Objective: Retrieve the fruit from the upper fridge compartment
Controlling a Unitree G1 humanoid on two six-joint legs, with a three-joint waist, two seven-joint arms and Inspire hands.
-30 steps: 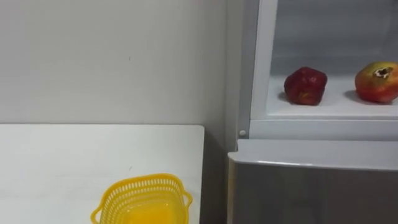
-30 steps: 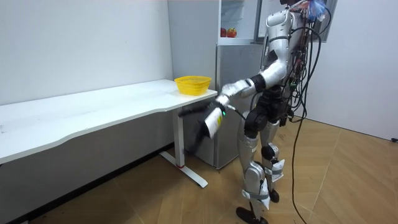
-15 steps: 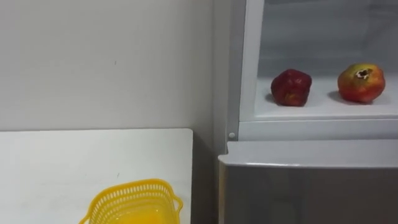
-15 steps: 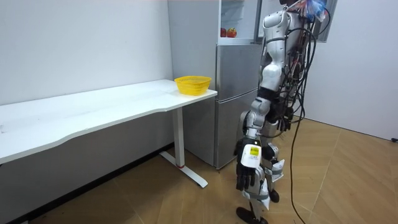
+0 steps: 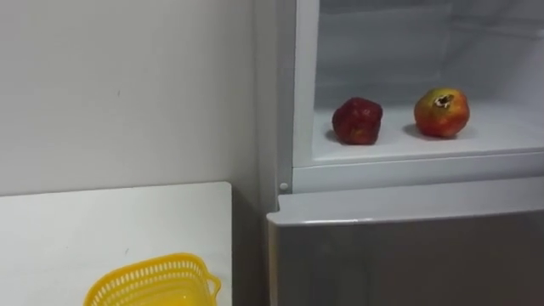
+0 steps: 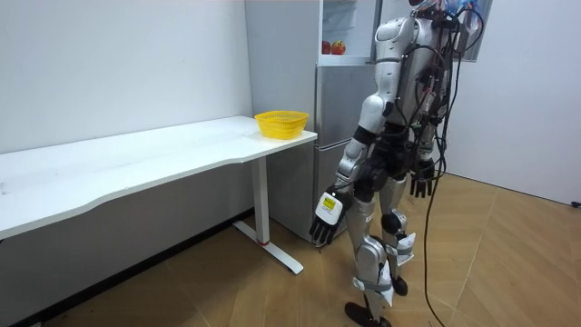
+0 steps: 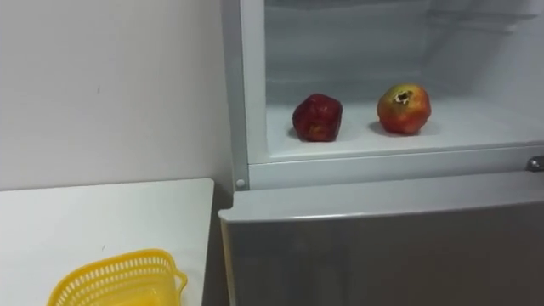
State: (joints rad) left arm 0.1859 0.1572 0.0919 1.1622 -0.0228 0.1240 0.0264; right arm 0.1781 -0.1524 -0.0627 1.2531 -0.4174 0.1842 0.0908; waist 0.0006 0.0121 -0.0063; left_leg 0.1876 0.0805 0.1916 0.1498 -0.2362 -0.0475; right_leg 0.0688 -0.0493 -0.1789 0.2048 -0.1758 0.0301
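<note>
Red is the colour of the two things to fetch. A dark red fruit (image 5: pixel 357 121) and a red-and-yellow fruit (image 5: pixel 441 112) sit side by side, apart, on the white shelf (image 5: pixel 510 129) of the upper fridge compartment (image 5: pixel 295 93). The compartment stands open. The dark one lies nearer the shelf's left edge, and both are set back a little from its front edge. Below them the grey lower door (image 5: pixel 408 255) is shut.

In the room view the robot stands upright before the fridge with both arms hanging at its sides. The left hand (image 6: pixel 325 218) hangs low with relaxed fingers and holds nothing. The right hand (image 6: pixel 419 185) hangs by the hip, likewise slack and empty.

No fruit is grasped, so I judge the step in hand to be lining up with the open compartment, before any reach.

A yellow basket (image 5: pixel 144 274) waits near the right edge of the white surface (image 5: pixel 85 229), close to the fridge, and looks the likely place to drop the fruit.

The next move calls for raising one arm to shelf height, passing the hand over the shelf's front edge and closing the fingers round one fruit. Both fruits are round and may roll if nudged, so the approach should be from the front, not the side.
</note>
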